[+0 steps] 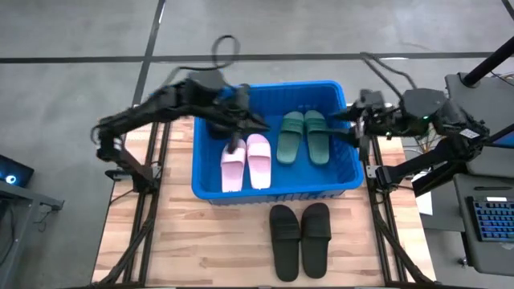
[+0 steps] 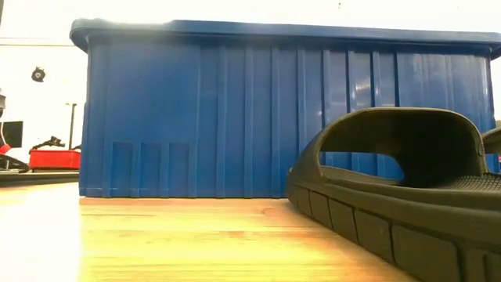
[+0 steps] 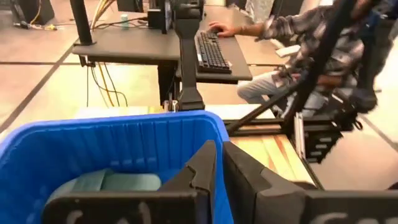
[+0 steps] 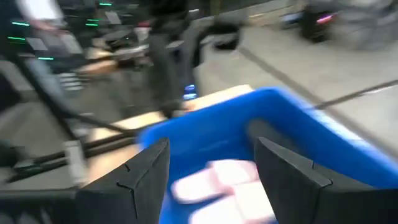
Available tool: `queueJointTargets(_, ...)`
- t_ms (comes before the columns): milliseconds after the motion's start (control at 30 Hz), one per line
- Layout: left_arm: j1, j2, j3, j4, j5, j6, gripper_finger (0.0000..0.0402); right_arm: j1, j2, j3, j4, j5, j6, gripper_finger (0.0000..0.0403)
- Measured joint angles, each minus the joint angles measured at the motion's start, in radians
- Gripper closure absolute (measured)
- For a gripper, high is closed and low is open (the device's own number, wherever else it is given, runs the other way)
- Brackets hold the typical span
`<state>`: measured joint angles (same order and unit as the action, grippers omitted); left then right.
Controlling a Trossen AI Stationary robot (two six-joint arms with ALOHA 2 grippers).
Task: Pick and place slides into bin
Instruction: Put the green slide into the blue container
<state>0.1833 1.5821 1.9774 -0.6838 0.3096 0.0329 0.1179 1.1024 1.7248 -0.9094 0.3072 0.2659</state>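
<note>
The blue bin [image 1: 273, 193] stands at the table's far middle. It holds a pale pink pair [image 1: 246, 160] on its left and a dark green pair [image 1: 303, 136] on its right, all lying soles down on the bin floor. A black pair [image 1: 299, 238] lies on the table in front of the bin and also shows close up in the low view [image 2: 399, 188]. My left gripper [image 1: 259, 124] hangs over the bin's far left part, above the pink pair, shut and empty [image 3: 219, 158]. My right gripper [image 1: 353, 120] is over the bin's right rim, open and empty [image 4: 211, 142].
The bin's tall ribbed wall [image 2: 235, 117] fills the low view. Bare wooden table lies left and right of the black pair. A person [image 3: 292, 43] sits at a desk with a keyboard beyond the table's right side. Cables loop up from my arms.
</note>
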Motion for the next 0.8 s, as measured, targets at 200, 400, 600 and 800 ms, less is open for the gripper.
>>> queueJointTargets(200, -0.001, -0.143, -0.005, -0.243, -0.005, 0.061, 0.0389, 0.055, 0.092, 0.0, 0.039, -0.108, 0.075, 0.0179)
queueJointTargets(400, -0.001, -0.257, -0.078, -0.344, -0.008, 0.086, 0.0389, 0.164, 0.202, -0.001, 0.068, -0.101, 0.112, 0.0179)
queueJointTargets(600, -0.001, -0.39, -0.245, -0.326, -0.051, 0.11, 0.0389, 0.276, 0.295, 0.012, 0.085, -0.094, 0.157, 0.0179)
queueJointTargets(800, 0.0, -0.482, -0.408, -0.237, -0.11, 0.106, 0.0389, 0.341, 0.375, 0.106, -0.029, 0.051, 0.258, 0.0179)
